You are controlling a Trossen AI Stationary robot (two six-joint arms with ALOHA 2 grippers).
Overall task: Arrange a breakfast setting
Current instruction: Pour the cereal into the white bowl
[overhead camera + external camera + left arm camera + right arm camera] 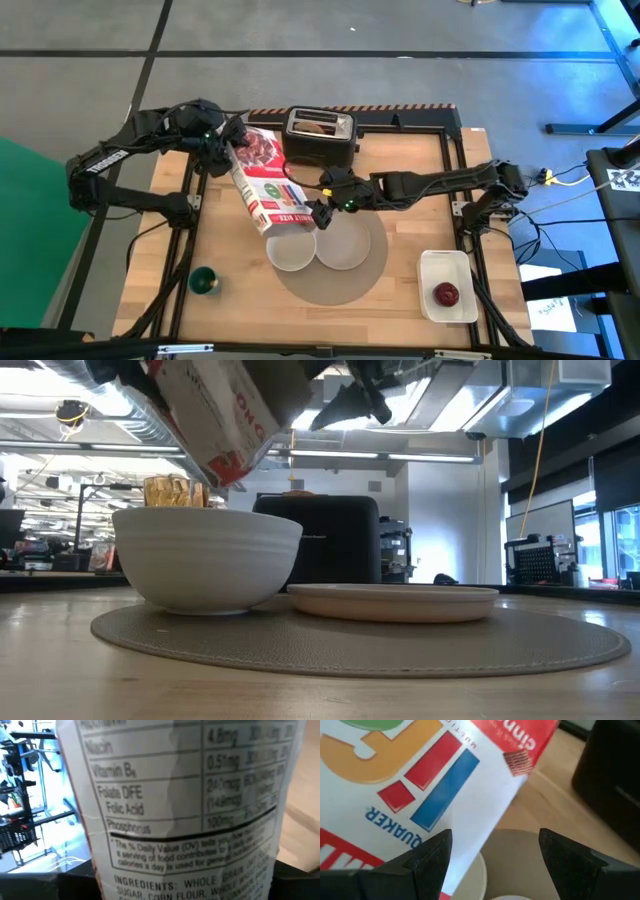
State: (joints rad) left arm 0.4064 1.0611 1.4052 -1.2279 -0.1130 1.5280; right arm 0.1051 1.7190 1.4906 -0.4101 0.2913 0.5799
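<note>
From above, the left tool point(232, 135) clasps one cereal box point(263, 180), tilted with its lower end over the single white bowl point(292, 250). That bowl and one white plate point(342, 246) sit side by side on one round grey placemat point(330, 285). The right tool point(322, 213) hovers at the box's lower end. One red apple point(446, 294) lies in the tray point(447, 268); one green cup point(204, 282) stands apart.

At desk height, one amber tumbler point(174, 492) shows behind the bowl.

The left wrist camera sees mostly box panel.

The right wrist camera shows spread fingers point(431, 855) beside the box. If the box tips further, cereal could overshoot the bowl onto the desk point(547, 810).
</note>
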